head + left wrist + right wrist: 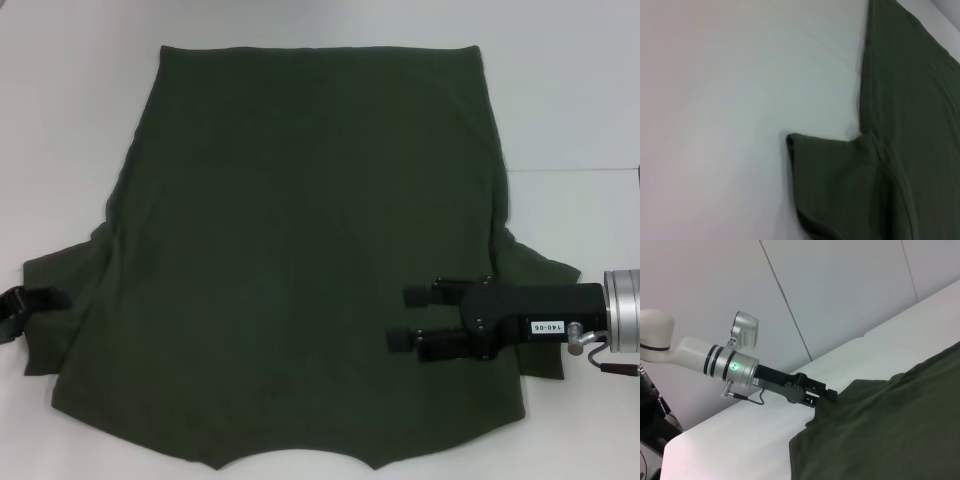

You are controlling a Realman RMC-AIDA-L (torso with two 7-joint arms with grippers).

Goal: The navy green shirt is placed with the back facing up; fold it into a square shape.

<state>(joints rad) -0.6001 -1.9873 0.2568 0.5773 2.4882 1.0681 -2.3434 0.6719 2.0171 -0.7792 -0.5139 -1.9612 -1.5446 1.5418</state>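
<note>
The right gripper (408, 318) hovered with jaws spread apart over the navy green shirt (300, 260), holding nothing. The left gripper (18, 305) sat at the shirt's left sleeve edge, its jaws' state unclear. The shirt lay flat, unfolded, across the white worktop (580, 100).

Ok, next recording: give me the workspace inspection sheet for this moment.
Surface: white table, seam line at its right side.
Job's things: shirt spread flat, unfolded, sleeves out to both sides.
Clutter: nothing seen.
Grippers: left gripper at the left sleeve edge; right gripper open, over the shirt's right part near the sleeve.
Cables: thin cable on the left arm's wrist; another at the right wrist.
Surroundings: pale panelled wall.
</note>
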